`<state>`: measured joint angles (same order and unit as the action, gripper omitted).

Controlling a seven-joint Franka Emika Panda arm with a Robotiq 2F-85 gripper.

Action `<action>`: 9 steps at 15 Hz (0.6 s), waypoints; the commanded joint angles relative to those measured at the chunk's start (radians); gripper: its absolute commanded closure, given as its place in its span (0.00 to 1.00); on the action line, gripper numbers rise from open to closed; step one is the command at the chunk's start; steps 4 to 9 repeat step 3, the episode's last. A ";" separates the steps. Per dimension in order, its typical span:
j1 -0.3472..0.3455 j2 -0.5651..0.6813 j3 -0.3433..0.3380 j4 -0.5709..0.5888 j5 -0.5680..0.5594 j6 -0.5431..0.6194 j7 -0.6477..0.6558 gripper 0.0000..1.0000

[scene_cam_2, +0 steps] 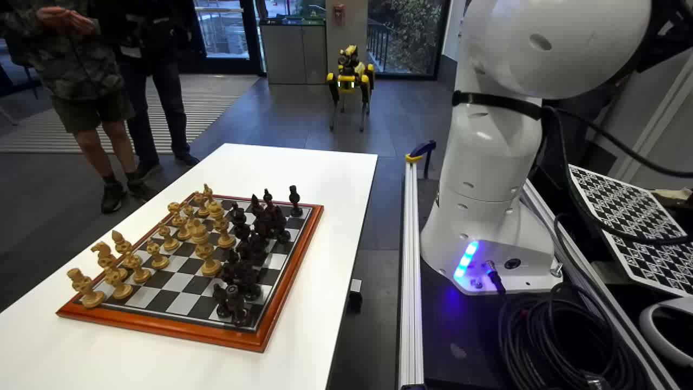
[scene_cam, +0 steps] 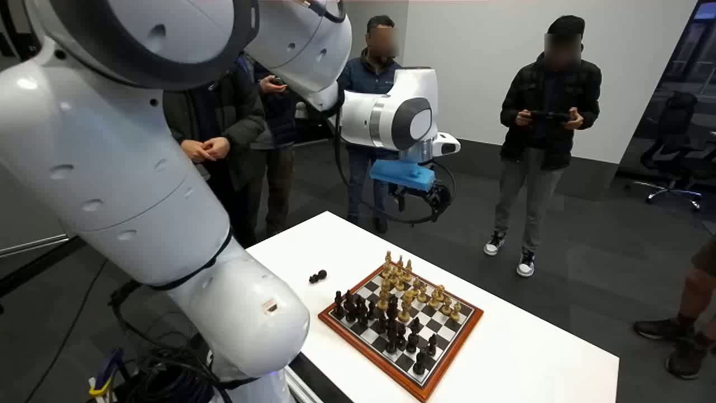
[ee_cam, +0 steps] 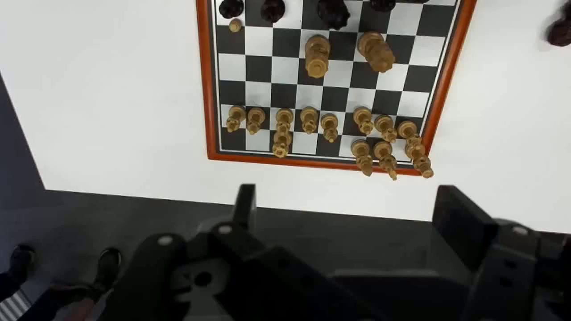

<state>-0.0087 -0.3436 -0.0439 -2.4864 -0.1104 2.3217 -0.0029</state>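
Observation:
My gripper [ee_cam: 348,198] is open, with its two black fingers wide apart and nothing between them. In an exterior view the gripper [scene_cam: 420,204] hangs high beyond the table's long edge, touching nothing. A chessboard with an orange-brown wooden rim [ee_cam: 206,84] lies on the table and shows in both exterior views [scene_cam: 366,347] [scene_cam_2: 292,271]. Gold chess pieces [ee_cam: 317,58] stand on it, several in rows nearest the gripper. Dark chess pieces [scene_cam_2: 294,201] stand on the opposite side. A dark piece or two [scene_cam: 318,276] lies on the table off the board, partly cut off in the wrist view [ee_cam: 560,33].
The white table [scene_cam: 537,364] has its edge below the fingers. Several people stand around, one holding a controller [scene_cam: 551,116]. A yellow legged robot [scene_cam_2: 351,81] stands on the floor behind. A black cable [scene_cam: 358,196] loops from the arm to the gripper. Coiled cables [scene_cam_2: 557,336] lie by the base.

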 commanded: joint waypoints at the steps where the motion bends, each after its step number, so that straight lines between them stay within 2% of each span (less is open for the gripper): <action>1: -0.010 0.000 0.010 0.001 0.005 -0.002 -0.004 0.00; 9: -0.010 0.000 0.010 0.001 0.005 -0.002 -0.004 0.00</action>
